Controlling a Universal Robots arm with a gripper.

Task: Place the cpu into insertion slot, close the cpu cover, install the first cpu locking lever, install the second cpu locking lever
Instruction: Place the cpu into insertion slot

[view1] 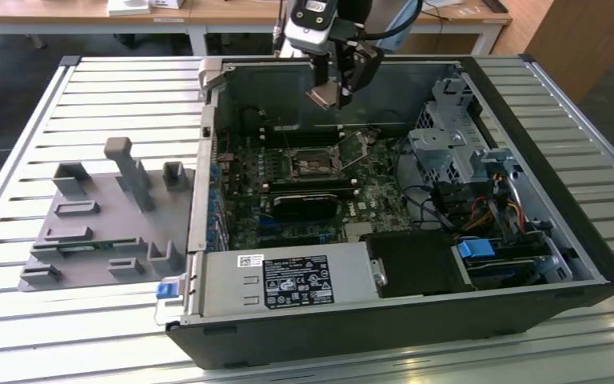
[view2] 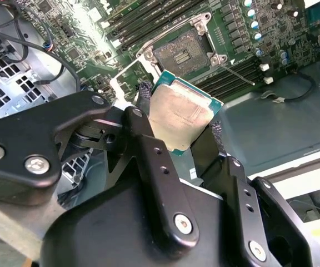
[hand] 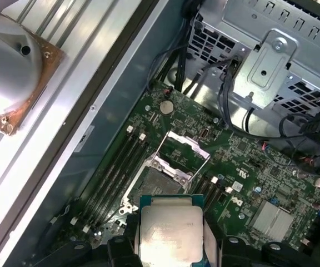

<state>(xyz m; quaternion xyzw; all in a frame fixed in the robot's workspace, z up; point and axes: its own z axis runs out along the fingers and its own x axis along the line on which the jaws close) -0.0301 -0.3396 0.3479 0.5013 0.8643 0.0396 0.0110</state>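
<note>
the black gripper [view1: 332, 94] hangs over the far side of an open dark computer case [view1: 392, 328] that lies on a slatted silvery metal table [view1: 29, 120]. its jaws are drawn in partway and clamp a small flat square cpu [view2: 178, 119] with a dull silvery-grey metal top and a green edge. the two black fingers [view2: 149, 150] press on opposite edges of the chip. the cpu is in the air, tilted, above the green circuit board [hand: 249, 167] and apart from it. in the first wrist view the chip [hand: 170, 233] sits between the finger ends, near the small square dark insertion slot [hand: 159, 184] with its silvery metal rim. the socket holds no chip. the thin silvery metal cpu cover [hand: 186, 146], a frame plate with a square window, stands tilted up on its hinge at the socket's far edge. a thin metal locking lever [view2: 235, 71] juts out at an angle from one corner of the socket. long narrow black memory slots [hand: 113, 167] run beside the socket, and a round silvery coin cell [hand: 166, 105] lies beyond the cover. a silvery perforated drive cage [hand: 271, 61] fills one end of the case. in the exterior view a grey labelled power supply box [view1: 285, 280] sits at the near wall, and a grey plastic fixture with upright posts [view1: 105, 216] rests on the table at the exterior view's left of the case.
</note>
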